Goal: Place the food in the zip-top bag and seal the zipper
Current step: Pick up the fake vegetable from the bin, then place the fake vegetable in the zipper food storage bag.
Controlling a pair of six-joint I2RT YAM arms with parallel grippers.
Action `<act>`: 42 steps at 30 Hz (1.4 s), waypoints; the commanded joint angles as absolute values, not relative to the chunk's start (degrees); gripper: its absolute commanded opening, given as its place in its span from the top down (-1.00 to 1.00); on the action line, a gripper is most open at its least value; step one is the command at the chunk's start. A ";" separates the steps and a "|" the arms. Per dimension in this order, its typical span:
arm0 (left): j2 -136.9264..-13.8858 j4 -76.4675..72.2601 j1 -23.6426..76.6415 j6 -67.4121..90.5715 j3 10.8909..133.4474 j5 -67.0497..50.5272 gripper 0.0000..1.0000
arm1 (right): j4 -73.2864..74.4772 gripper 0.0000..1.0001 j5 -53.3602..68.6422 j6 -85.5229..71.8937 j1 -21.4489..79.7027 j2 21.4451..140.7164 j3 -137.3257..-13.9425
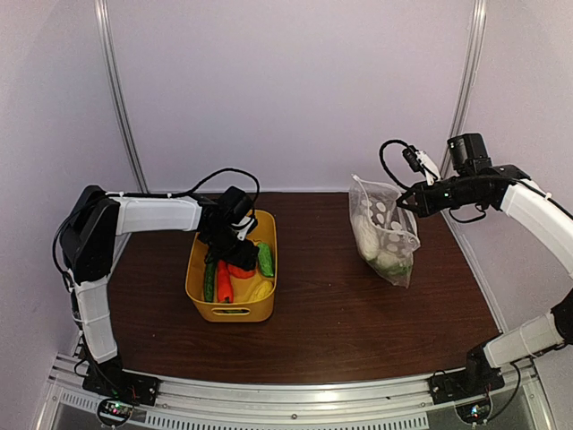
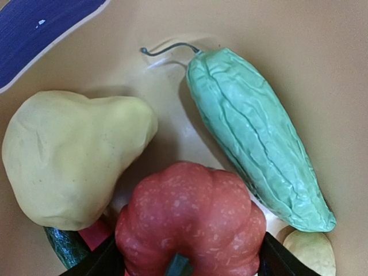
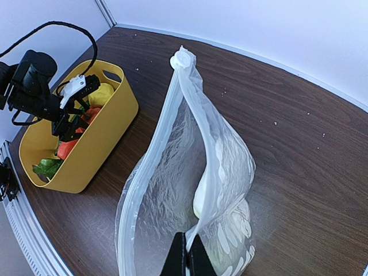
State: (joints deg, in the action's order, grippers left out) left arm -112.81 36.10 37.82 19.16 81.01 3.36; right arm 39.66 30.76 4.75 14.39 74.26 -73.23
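Note:
My left gripper (image 1: 237, 246) reaches down into the yellow tub (image 1: 228, 312), and its two dark fingers (image 2: 95, 261) press both sides of the red-orange pumpkin (image 2: 190, 218). Around it lie a pale green ridged vegetable (image 2: 253, 138), a yellow pear-shaped piece (image 2: 75, 155) and a dark green cucumber (image 2: 66, 247). A long red pepper lies in the tub too. My right gripper (image 1: 407, 199) is shut on the mouth edge of the polka-dot zip-top bag (image 1: 385, 233) and holds it upright. The mouth gapes open in the right wrist view (image 3: 161, 190), with the zipper (image 3: 129, 195) unsealed. A white piece (image 3: 204, 195) lies inside.
The tub stands left of centre on the dark wooden table (image 1: 331, 313), the bag at the right rear. A white slider (image 3: 183, 59) sits at the far end of the zipper. Pale walls close in behind and on both sides.

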 commanded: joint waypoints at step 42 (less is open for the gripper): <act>-103.35 -5.86 53.40 19.93 97.28 -13.47 1.00 | 40.57 1.00 32.56 6.68 14.11 76.55 -73.12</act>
